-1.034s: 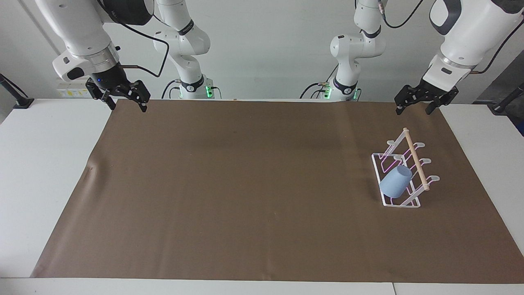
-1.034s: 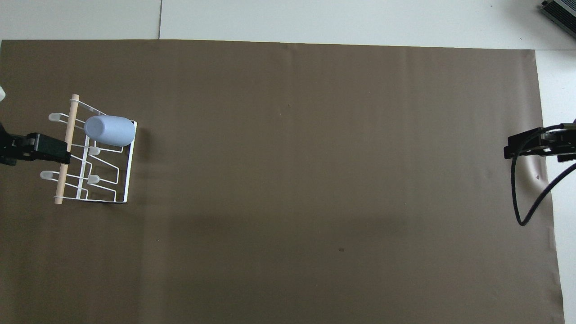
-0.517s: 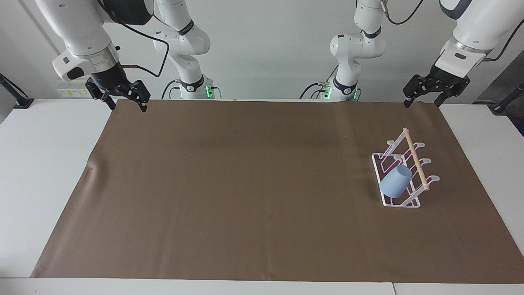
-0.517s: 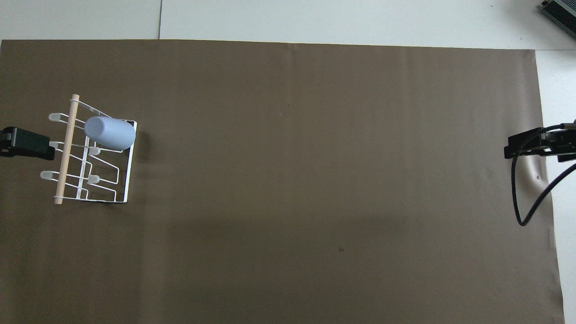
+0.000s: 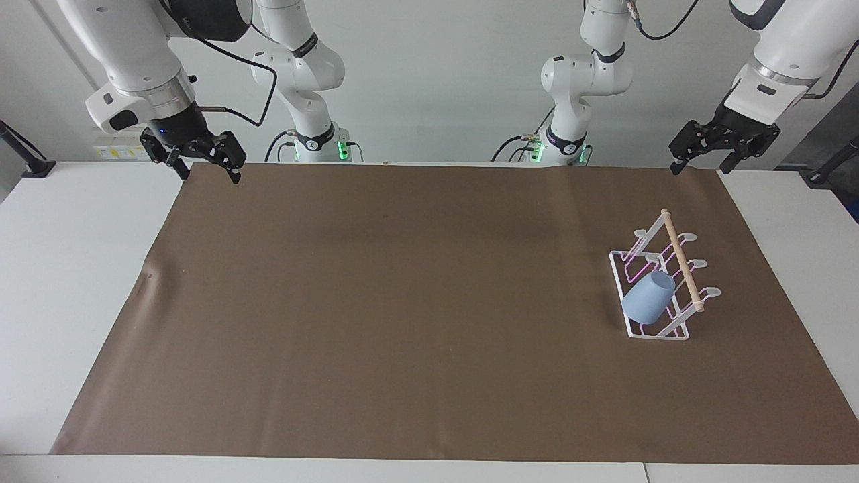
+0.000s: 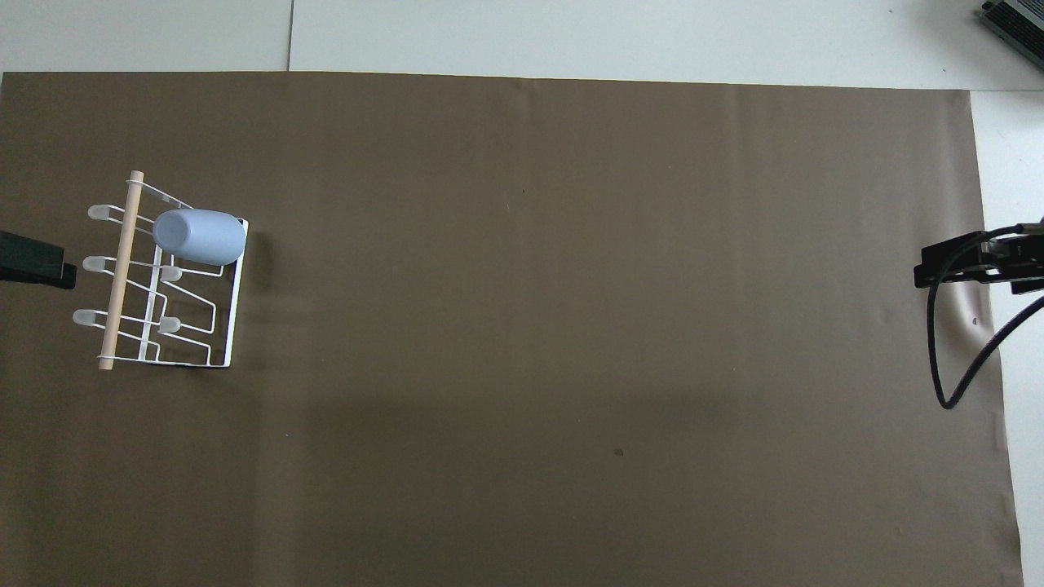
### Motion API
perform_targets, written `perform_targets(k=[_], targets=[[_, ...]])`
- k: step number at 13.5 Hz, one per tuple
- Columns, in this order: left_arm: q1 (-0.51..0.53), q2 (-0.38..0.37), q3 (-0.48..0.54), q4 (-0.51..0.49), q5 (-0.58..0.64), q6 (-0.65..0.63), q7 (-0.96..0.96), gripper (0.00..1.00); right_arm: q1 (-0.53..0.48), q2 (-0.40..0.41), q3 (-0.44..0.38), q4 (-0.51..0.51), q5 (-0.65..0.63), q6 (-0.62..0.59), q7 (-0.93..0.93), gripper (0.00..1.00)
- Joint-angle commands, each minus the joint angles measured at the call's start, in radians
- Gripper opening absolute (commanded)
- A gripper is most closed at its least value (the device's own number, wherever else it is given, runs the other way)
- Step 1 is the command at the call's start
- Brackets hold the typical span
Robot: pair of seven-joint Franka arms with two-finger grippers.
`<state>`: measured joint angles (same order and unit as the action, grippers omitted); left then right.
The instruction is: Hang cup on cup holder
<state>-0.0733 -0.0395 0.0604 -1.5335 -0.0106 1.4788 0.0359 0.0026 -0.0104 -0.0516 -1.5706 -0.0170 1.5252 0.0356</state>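
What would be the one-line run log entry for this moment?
cup: hung on cup holder | left gripper: open, empty, raised | right gripper: open, waiting | mat

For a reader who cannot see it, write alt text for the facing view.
A light-blue cup hangs tilted on a white wire cup holder on a brown mat. The left gripper and right gripper hang empty, fingers open.

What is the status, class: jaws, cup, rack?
Left gripper open, raised clear of the cup holder. Right gripper open, waiting over the brown mat's edge. Cup hung on a prong. No obstruction.
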Motion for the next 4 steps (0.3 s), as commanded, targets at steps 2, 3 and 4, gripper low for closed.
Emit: perform_targets(k=[2, 3, 4], targets=[[-0.008, 0.003, 0.009, 0.021, -0.006, -0.012, 0.053, 1.0, -0.012, -0.023, 0.003, -0.034, -0.001, 0.027, -0.016, 1.0], [-0.01, 0.003, 0.007, 0.023, -0.008, -0.009, 0.053, 1.0, -0.012, -0.023, 0.003, -0.034, -0.001, 0.027, -0.016, 1.0], [-0.01, 0.003, 0.007, 0.021, -0.008, -0.006, 0.053, 1.0, -0.012, -0.023, 0.003, -0.034, -0.001, 0.027, -0.016, 1.0]])
